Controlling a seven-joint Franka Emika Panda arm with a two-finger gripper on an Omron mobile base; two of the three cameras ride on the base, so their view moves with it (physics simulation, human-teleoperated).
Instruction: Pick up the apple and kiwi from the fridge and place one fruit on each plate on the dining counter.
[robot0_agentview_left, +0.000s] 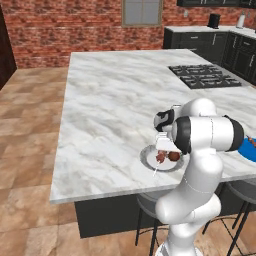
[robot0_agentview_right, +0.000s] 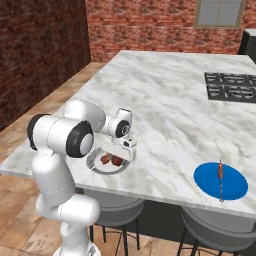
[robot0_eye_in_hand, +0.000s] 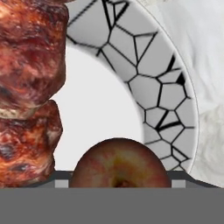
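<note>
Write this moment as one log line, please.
stage: apple at grey plate | gripper: low over plate, grip unclear | beside apple: skewer | blue plate: no fruit

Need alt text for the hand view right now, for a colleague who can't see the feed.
Close-up from the hand: the apple, red-brown and round, sits at the bottom edge over the pale grey plate, whose raised rim has a black crackle pattern. A lumpy reddish-brown meat skewer lies on the plate along the left side, and the white marble dining counter shows at the right.
</note>
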